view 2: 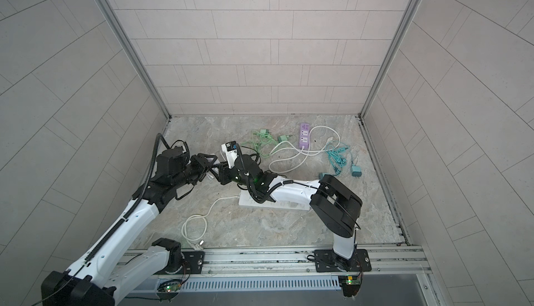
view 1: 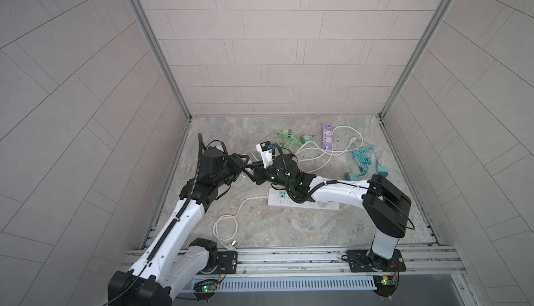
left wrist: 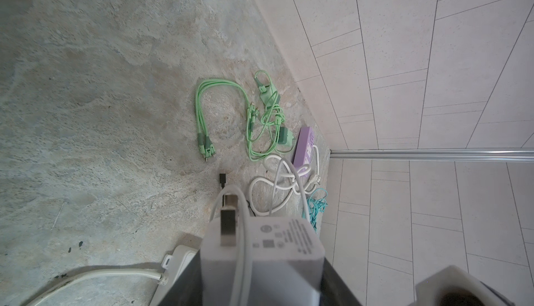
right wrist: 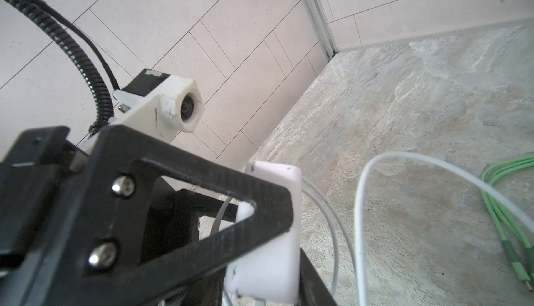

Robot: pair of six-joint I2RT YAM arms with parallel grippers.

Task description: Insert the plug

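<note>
Left tool [view 1: 248, 166] sideways around plug [left wrist: 260, 258]

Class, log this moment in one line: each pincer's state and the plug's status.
left pincer: shut on white plug | right pincer: grip unclear | white power strip: plug not inserted

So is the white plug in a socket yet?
Out: the white plug sits between the left fingers, prongs bare, off the white power strip.
</note>
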